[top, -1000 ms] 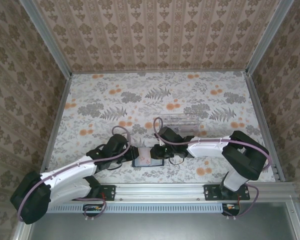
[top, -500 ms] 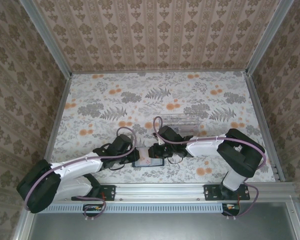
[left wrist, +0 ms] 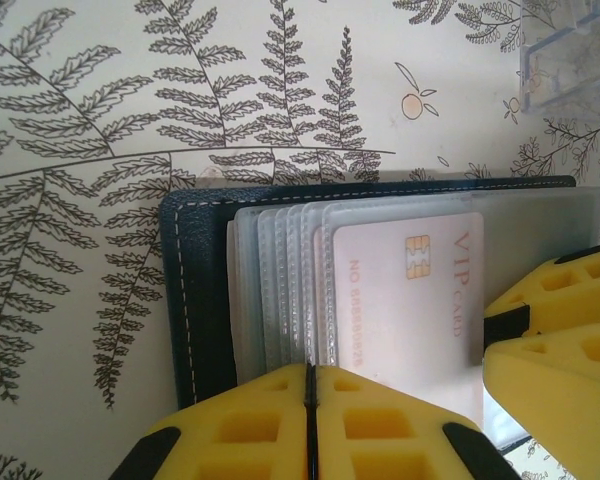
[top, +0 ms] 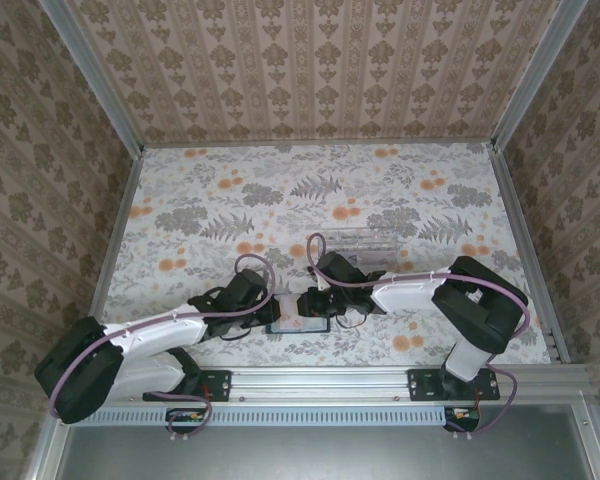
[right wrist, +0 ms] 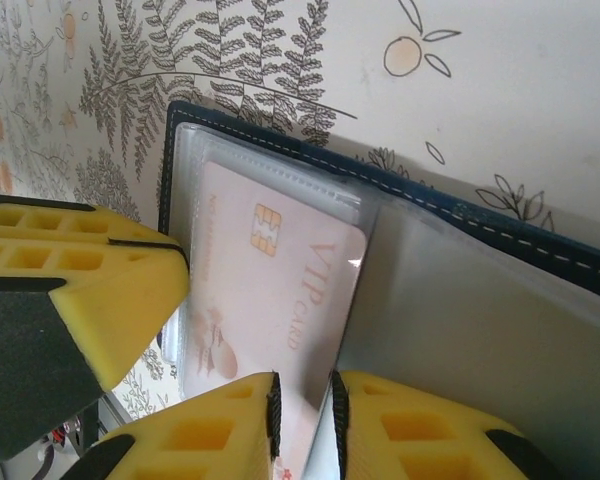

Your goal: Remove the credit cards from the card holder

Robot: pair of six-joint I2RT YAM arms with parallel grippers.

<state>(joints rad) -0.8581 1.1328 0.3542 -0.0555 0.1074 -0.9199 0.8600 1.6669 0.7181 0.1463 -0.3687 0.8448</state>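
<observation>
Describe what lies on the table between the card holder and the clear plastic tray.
Nothing lies there: in the left wrist view, the stretch of fern-printed table between the card holder and the clear tray is bare.

Card (left wrist: 400,300) in holder (left wrist: 195,290), tray (left wrist: 570,50) behind

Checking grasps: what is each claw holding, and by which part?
Right claw is part open at the pink card and holds nothing. Left claw is shut at the sleeve edges of the holder; whether it grips them cannot be told.
</observation>
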